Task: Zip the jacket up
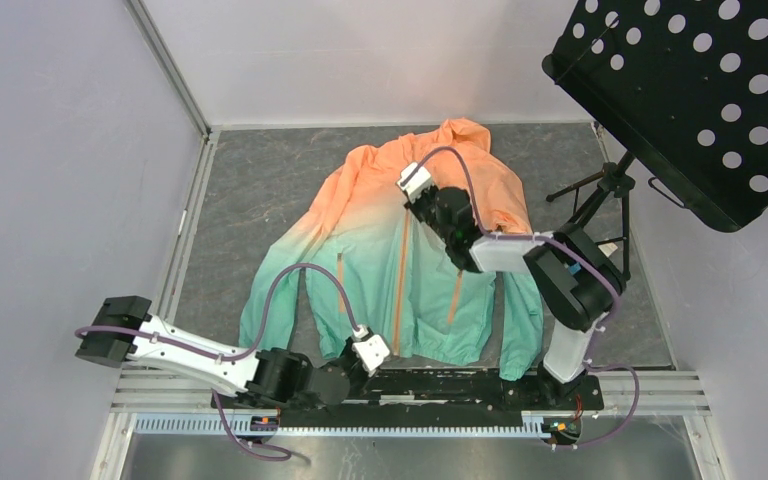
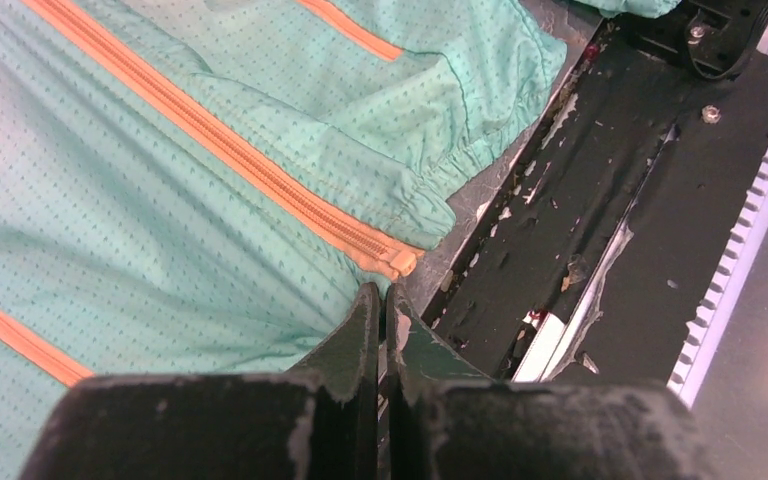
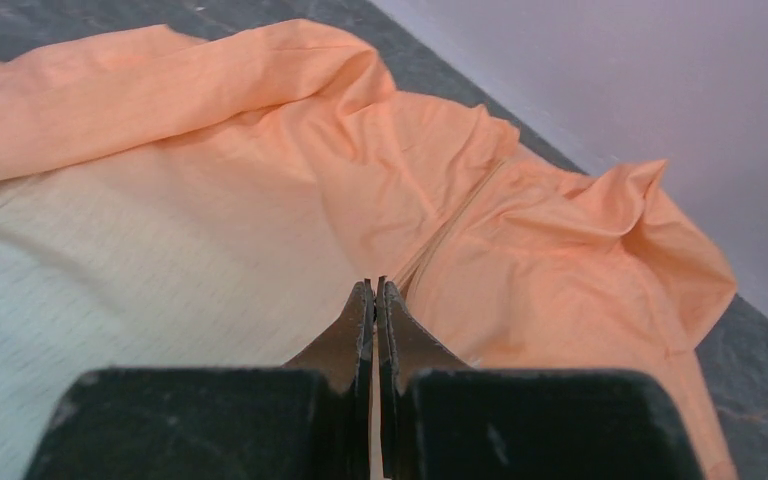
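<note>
The jacket (image 1: 360, 250) lies flat on the mat, front up, orange at the hood end and mint-green at the near hem. Its orange centre zipper (image 1: 400, 280) looks closed from the hem up to the chest. My left gripper (image 1: 372, 352) is at the near hem beside the zipper's bottom end (image 2: 395, 262). Its jaws (image 2: 382, 290) are shut and the green fabric wrinkles toward them, so it seems to pinch the hem. My right gripper (image 1: 412, 183) is on the chest, shut (image 3: 374, 283) where the zipper line (image 3: 455, 215) meets its tips. The pull itself is hidden.
A black perforated panel (image 1: 680, 90) on a tripod (image 1: 600, 200) overhangs the right side. The black base rail (image 1: 460, 385) runs along the near edge, just in front of the hem. Grey mat (image 1: 260, 180) lies around the jacket, with white walls left and back.
</note>
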{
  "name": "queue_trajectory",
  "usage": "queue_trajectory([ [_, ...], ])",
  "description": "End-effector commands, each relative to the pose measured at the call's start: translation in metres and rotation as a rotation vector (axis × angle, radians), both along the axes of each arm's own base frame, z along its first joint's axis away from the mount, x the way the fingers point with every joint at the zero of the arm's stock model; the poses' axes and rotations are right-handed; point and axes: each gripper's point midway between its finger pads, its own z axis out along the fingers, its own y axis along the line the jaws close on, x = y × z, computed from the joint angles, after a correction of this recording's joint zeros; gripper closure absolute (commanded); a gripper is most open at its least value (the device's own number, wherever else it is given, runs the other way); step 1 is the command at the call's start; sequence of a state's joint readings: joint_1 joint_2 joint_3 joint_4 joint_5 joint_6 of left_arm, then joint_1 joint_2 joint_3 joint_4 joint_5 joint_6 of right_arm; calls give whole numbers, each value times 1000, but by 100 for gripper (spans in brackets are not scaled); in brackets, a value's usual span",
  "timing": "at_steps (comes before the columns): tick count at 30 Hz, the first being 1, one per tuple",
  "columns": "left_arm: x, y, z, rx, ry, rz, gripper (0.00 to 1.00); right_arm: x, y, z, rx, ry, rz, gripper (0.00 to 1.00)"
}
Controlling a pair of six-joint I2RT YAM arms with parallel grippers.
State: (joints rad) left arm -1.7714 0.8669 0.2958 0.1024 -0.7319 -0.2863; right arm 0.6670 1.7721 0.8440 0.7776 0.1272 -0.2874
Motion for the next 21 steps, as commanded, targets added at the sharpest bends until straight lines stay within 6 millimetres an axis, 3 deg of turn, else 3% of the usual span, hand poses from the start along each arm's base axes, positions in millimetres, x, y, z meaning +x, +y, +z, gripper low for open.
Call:
queue_trajectory([
  [1, -24, -10, -6, -22, 113, -53, 98, 76, -30, 53, -1, -167, -105, 100],
  [9, -40, -17, -18, 8, 187, -103, 98, 175, -58, 71, -1, -242, -172, 100],
  [15, -56, -15, -22, 16, 260, -168, 98, 231, -73, 74, -9, -286, -210, 100],
  [21, -59, -18, -26, 50, 258, -182, 98, 278, -94, 75, 4, -318, -247, 100],
])
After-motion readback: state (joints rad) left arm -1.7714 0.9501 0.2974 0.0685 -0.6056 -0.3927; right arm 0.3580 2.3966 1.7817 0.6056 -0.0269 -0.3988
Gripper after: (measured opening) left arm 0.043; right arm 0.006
